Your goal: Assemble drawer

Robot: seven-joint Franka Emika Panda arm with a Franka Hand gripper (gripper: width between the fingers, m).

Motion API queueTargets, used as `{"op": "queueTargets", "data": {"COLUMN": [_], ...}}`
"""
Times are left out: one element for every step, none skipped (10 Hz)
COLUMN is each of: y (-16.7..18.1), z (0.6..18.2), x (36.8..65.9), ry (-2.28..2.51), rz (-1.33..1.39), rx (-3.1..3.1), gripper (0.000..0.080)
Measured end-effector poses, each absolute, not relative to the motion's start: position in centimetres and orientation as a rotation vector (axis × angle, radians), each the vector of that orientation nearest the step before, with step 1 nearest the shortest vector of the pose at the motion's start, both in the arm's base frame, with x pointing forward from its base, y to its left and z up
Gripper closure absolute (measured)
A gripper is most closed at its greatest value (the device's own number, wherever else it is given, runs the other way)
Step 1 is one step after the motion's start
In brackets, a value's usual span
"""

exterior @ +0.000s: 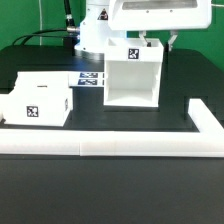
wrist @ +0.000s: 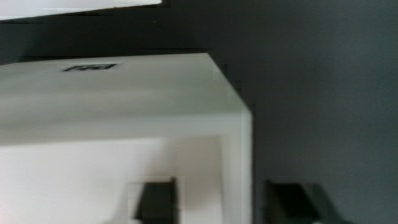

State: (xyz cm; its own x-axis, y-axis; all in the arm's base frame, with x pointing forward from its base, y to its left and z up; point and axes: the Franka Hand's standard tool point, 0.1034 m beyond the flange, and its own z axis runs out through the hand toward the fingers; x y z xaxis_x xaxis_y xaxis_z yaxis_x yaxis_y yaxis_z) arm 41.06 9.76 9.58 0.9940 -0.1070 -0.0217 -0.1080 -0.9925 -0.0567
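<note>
The drawer's hollow white cube casing stands upright at the table's middle with its open side toward the camera. It fills the left half of the wrist view, with a tag on its upper front. My gripper hangs over the casing's top corner on the exterior view's right. In the wrist view the gripper straddles the casing's side wall, one finger inside and the other outside, jaws apart and not clamped. A small white tray with a tag lies on the exterior view's left.
A long low white rail runs along the front and turns back on the exterior view's right. The marker board lies flat behind the tray, next to the casing. The arm's base stands behind.
</note>
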Motion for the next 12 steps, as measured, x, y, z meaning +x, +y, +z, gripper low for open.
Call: {"op": "queueTargets", "data": {"y": [9.8, 9.8, 9.8, 9.8, 9.8, 9.8, 9.8, 9.6, 9.4, 9.3, 9.0, 8.7], "z": [9.6, 9.6, 9.6, 9.6, 9.6, 9.6, 9.6, 9.7, 9.8, 9.8, 9.7, 9.8], "x": [41.1, 41.1, 41.1, 41.1, 41.1, 41.1, 41.1, 41.5, 42.8, 44.5, 46.5, 48.0], "ry": [0.166, 0.166, 0.166, 0.166, 0.166, 0.166, 0.166, 0.119, 0.062, 0.027, 0.013, 0.015], "rz": [0.029, 0.028, 0.028, 0.028, 0.028, 0.028, 0.028, 0.026, 0.010, 0.002, -0.016, -0.029], "rx": [-3.079, -3.079, -3.079, -3.079, -3.079, -3.079, -3.079, -3.080, -3.077, -3.072, -3.066, -3.063], "gripper": [0.0725, 0.0763, 0.0763, 0.0763, 0.0763, 0.0763, 0.0763, 0.0763, 0.0762, 0.0762, 0.0762, 0.0762]}}
